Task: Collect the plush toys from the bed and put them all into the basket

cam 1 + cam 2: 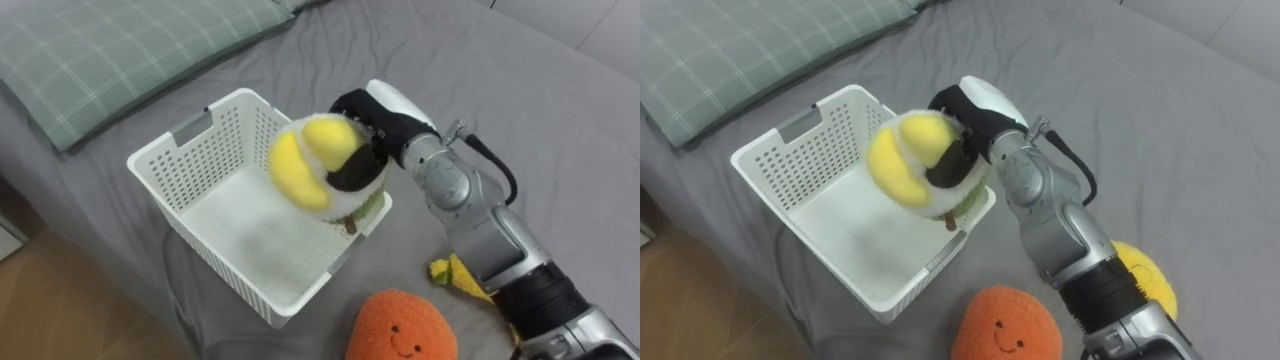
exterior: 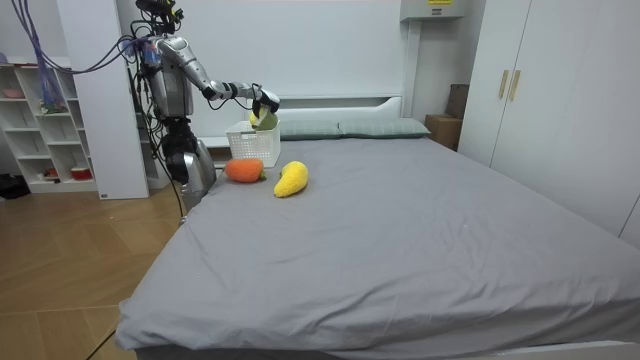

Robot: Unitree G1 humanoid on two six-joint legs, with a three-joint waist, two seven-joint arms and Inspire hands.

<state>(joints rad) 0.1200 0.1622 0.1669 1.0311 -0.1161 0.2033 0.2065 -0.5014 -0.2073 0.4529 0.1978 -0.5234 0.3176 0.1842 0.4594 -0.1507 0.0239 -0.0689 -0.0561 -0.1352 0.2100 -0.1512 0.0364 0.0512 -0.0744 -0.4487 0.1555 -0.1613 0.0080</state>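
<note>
Gripping yellow toy (image 1: pixel 305 160) over basket (image 1: pixel 185 150), robot hand (image 1: pixel 372 128); orange plush (image 1: pixel 400 325) nearby.

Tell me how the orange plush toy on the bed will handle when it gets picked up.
The orange plush toy looks fuzzy and stuffed, so it is probably soft, squashy and light for its size. Its rounded body may roll or wobble on the bed if nudged. Fabric should grip well, hardly slippery or fragile.
</note>
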